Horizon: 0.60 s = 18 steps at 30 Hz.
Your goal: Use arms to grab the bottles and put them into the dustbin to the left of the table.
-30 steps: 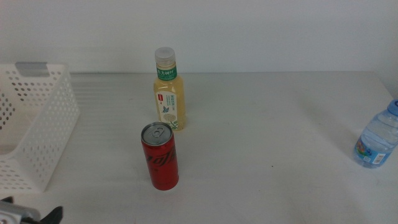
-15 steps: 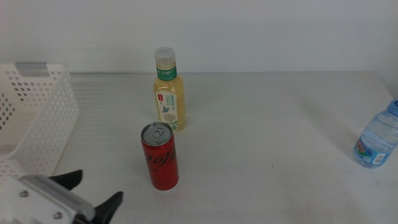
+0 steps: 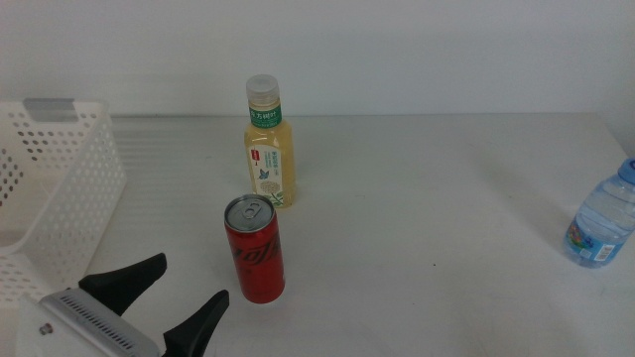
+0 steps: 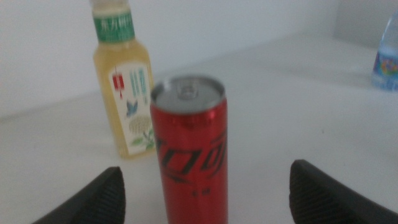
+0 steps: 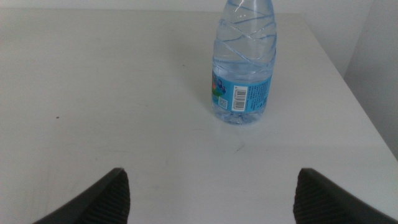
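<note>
Bench [image 3: 446, 198]: plain off-white top, faint ribbed band along the far edge.

Basket [image 3: 60, 188]: white, round-holed walls, grey handle strip on the far rim. Sits at the left end of the bench, partly cut off by the frame edge. What lies inside it can't be made out from here.

Left gripper [image 3: 159, 297]: comes in at the bottom left of the middle view, just in front of the basket's near corner. Jaws spread wide, holding nothing. It's close to the can on the can's left-near side, not touching. In the left wrist view the can stands between the two jaw tips, with clear gaps on both sides.

Yellow bottle [image 3: 270, 159]: pale-yellow drink, white cap, green neck label. Upright, mid-bench toward the far edge, directly behind the can and slightly apart from it.

Red can [image 3: 255, 250]: slim, upright, silver top with tab, nearer the camera than the yellow bottle.

Water bottle [image 3: 602, 220]: small, clear, blue label, upright at the right edge of the bench, well apart from the other two; cap is cut off by the frame, so probably blue but hard to confirm.

Right gripper [image 5: 208, 199]: seen only in the right wrist view, jaws wide apart and empty, facing the water bottle, which stands ahead of the tips, clear of both.
</note>
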Motion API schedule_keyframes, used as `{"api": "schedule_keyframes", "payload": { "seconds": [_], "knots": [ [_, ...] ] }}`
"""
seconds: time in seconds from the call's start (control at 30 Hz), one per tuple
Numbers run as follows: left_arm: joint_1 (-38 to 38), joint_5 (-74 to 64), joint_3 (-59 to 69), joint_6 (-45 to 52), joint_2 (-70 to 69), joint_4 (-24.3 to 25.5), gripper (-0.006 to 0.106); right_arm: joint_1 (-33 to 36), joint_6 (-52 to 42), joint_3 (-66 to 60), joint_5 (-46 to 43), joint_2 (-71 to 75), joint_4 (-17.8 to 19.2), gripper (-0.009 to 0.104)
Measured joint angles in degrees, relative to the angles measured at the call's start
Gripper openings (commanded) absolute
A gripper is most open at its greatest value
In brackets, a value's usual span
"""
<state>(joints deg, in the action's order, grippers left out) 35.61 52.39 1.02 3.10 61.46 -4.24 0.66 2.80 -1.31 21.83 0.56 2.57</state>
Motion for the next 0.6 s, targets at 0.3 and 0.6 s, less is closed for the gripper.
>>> {"api": "schedule_keyframes", "payload": {
  "seconds": [0.3,0.6],
  "knots": [
    [0.1,4.3,0.1,0.2,4.0,-0.1,0.083,0.0,0.0,0.0,0.0,0.0,0.0,0.074],
    [0.1,4.9,0.1,0.0,4.8,-0.2,0.083,0.0,0.0,0.0,0.0,0.0,0.0,0.074]
  ]
}}
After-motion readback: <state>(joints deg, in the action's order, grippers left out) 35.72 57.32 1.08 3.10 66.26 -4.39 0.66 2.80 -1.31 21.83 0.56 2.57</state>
